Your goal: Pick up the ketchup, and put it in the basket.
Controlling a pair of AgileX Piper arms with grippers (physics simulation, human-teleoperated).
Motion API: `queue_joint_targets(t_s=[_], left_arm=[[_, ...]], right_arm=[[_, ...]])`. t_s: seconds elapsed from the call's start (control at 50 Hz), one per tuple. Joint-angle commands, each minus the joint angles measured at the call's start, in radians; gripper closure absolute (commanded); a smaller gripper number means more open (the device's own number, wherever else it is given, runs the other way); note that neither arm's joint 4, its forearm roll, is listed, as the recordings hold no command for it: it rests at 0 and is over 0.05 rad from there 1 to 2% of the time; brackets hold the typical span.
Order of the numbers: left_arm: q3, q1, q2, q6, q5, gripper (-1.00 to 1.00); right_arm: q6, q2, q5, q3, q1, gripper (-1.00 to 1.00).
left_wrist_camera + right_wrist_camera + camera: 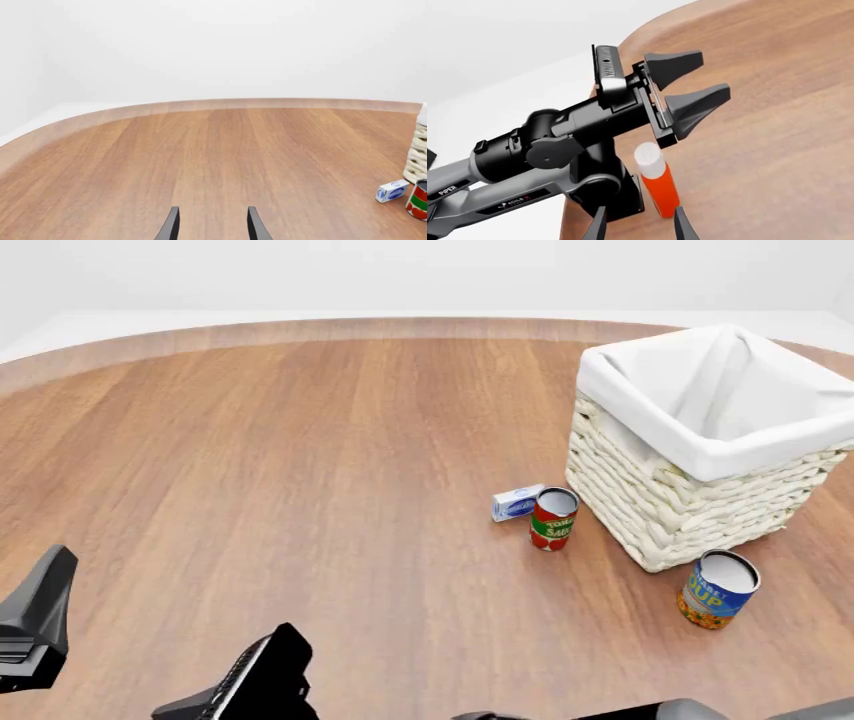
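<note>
The brown wood bench [334, 460] curves against plain white walls. In the front view the left tool [147, 650] stands released at the near edge; rightward sit a small white box [517, 502], a tomato can [553, 519], the basket [694, 440] and a blue-orange can [718, 589]. Only the right wrist view shows the ketchup [657, 180], upright between the released right tool's [637, 225] fingertips, beside the left arm.

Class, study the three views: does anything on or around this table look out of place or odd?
Yes. The ketchup shows only in the right wrist view, standing at the table's edge beside the left arm's base, far from the basket. The front view misses it. The tomato sauce can, blue-and-orange can and small box sit normally.
</note>
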Motion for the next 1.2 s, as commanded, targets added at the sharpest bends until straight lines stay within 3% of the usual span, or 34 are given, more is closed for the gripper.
queue_joint_targets(t_s=[0.02, 0.32, 0.44, 1.2], left_arm=[[0.0, 0.0, 0.0, 0.0, 0.0, -1.0], [0.0, 0.0, 0.0, 0.0, 0.0, -1.0], [0.0, 0.0, 0.0, 0.0, 0.0, -1.0], [0.0, 0.0, 0.0, 0.0, 0.0, -1.0]], right_arm=[[0.034, 0.042, 0.003, -0.033, -0.004, -1.0], [0.069, 0.083, 0.008, -0.065, 0.008, -1.0], [0.111, 0.089, 0.001, -0.073, 0.021, -1.0], [0.094, 0.173, 0.035, -0.179, 0.016, -1.0]])
